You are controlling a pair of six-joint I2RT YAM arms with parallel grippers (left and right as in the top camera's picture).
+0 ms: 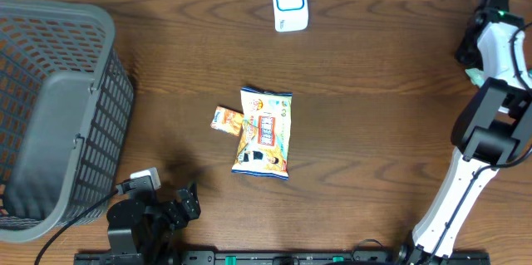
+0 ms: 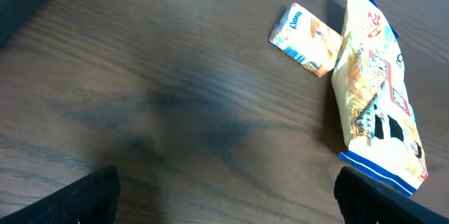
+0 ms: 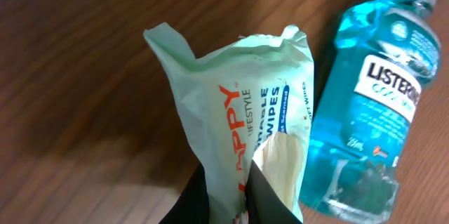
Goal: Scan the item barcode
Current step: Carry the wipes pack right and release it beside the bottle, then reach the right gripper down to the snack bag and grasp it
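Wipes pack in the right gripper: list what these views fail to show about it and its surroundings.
- wipes pack: lower end hidden between the right gripper fingers, right wrist view; no barcode shows.
- mouthwash bottle: cut off at the top edge, right wrist view.
- scanner: too small overhead to read its face.

Right arm: white-shelled robot arm (image 1: pixel 464 192) with long smooth tubular links and chunky black rounded joints.
Marking: small green light (image 1: pixel 504 13) on its far end.
Left arm: all-black blocky robot arm (image 1: pixel 154 215).
Cable: thin black cable (image 1: pixel 100 199) ending in a white plug block (image 1: pixel 145 179).
Left gripper fingers (image 2: pixel 88 197): matte black, angular.
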